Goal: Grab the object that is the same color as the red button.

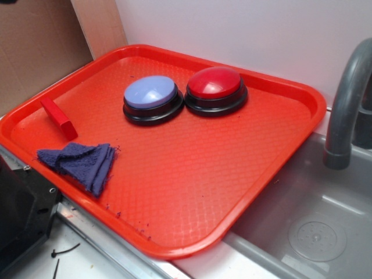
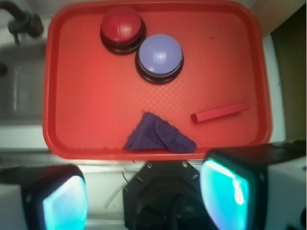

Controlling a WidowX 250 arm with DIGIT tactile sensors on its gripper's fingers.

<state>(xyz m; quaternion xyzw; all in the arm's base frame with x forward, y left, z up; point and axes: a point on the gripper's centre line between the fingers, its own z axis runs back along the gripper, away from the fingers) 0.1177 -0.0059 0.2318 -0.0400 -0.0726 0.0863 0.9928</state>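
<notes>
I read the red block [image 2: 220, 111] as light, rigid and probably smooth-faced plastic or painted wood: a slim rectangular bar with crisp edges, nothing that would crush or bend. From the wrist camera it lies flat on the tray [image 2: 96, 120] at about 3 o'clock from the tray's middle, its long axis nearly left to right with a slight tilt. It sits apart from everything, with the blue cloth [image 2: 160, 137] near it toward 8 o'clock. I would take it across its narrow width near mid-length, so it cannot pivot between the pads; the slick faces could slip if I pinch near an end.

My end effector [image 2: 144, 196] hangs high above the tray's near edge, its two fingers [image 2: 228, 191] spread wide apart and holding nothing.

The tray is moulded red plastic with a fine waffle texture and a raised rolled rim, which should stop the block sliding far. The red button [image 2: 122, 26] is a glossy dome on a round black base at 11 o'clock, touching or almost touching the pale lilac button [image 2: 159, 55] of the same build. The cloth is soft, crumpled and frayed terry. In the exterior view a grey plastic sink [image 1: 302, 221] and faucet [image 1: 349, 99] sit beside the tray.
</notes>
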